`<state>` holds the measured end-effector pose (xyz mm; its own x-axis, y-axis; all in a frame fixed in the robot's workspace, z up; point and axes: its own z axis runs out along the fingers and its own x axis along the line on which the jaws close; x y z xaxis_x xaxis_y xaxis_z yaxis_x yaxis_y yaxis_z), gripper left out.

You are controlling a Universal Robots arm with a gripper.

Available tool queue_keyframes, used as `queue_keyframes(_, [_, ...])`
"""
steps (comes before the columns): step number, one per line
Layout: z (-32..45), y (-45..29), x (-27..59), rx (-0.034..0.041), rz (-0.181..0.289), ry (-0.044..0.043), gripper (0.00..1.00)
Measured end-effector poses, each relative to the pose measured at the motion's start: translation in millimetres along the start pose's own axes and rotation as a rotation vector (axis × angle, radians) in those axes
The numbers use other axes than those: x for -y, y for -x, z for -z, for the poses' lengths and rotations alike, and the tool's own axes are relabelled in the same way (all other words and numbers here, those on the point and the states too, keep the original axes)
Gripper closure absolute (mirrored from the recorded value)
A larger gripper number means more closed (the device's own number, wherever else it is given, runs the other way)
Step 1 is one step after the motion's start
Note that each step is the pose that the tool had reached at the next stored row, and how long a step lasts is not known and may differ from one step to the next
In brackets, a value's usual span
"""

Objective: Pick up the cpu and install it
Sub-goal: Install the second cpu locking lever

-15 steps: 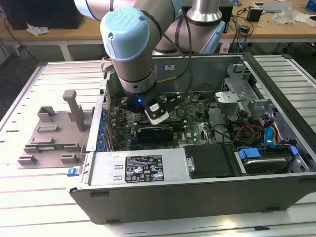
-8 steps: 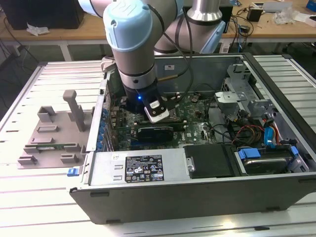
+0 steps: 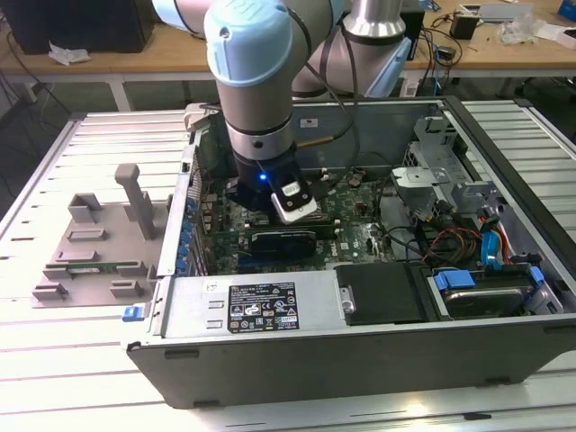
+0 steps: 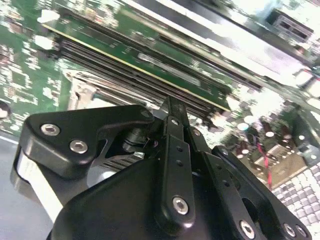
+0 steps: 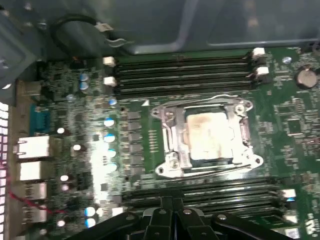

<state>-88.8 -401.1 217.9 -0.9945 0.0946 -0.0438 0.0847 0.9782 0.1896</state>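
The cpu [image 5: 207, 135], a pale silver square, lies flat inside the metal-framed socket [image 5: 167, 142] in the middle of the green motherboard [image 5: 75, 125]. In the first wrist view my gripper [image 5: 172, 212] hovers beside the socket, over the nearer bank of memory slots [image 5: 210, 192], its black fingers closed together with nothing seen between them. The second wrist view has the gripper [image 4: 170, 106] narrowing to one tip in front of a long green memory stick [image 4: 150, 60]. In the exterior view the gripper [image 3: 274, 236] reaches down into the open computer case [image 3: 360, 360].
Case walls ring the board. Drive bays and coloured cables [image 3: 468, 238] crowd the exterior view's right. A black cover [image 3: 382, 292] lies at the front. A grey fixture tray [image 3: 94, 243] rests on the slatted table at the exterior view's left. Rear ports [image 5: 32, 150] line one board edge.
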Motion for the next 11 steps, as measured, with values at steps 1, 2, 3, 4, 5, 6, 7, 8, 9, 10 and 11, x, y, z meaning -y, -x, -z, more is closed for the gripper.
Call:
queue_keyframes(1, [-0.2,2.9,-0.2,-0.0001,0.0,0.0,0.89])
queue_keyframes(2, [-0.3,6.1,-0.5,-0.0003,0.0,-0.0001,0.89])
queue_keyframes(3, [-0.7,10.6,-1.0,-0.0007,0.0,-0.0001,0.89])
queue_keyframes(4, [-1.1,14.7,-2.5,-0.0009,0.0,-0.0002,0.89])
queue_keyframes(5, [-1.5,16.5,-4.2,-0.0009,0.0,-0.0006,0.89])
queue_keyframes(6, [-1.8,17.2,-5.5,-0.0008,0.0,-0.0013,0.89])
queue_keyframes(7, [-2.1,17.9,-7.0,-0.0008,0.0,-0.0021,0.89])
queue_keyframes(8, [-2.4,18.4,-8.3,-0.0006,0.0,-0.0029,0.89])
queue_keyframes(9, [-3.0,19.0,-11.2,-0.0005,0.0,-0.0044,0.89])
queue_keyframes(10, [-3.4,19.5,-13.2,-0.0004,0.0,-0.0058,0.89])
queue_keyframes(11, [-3.9,20.0,-15.7,-0.0003,0.0,-0.0075,0.89])
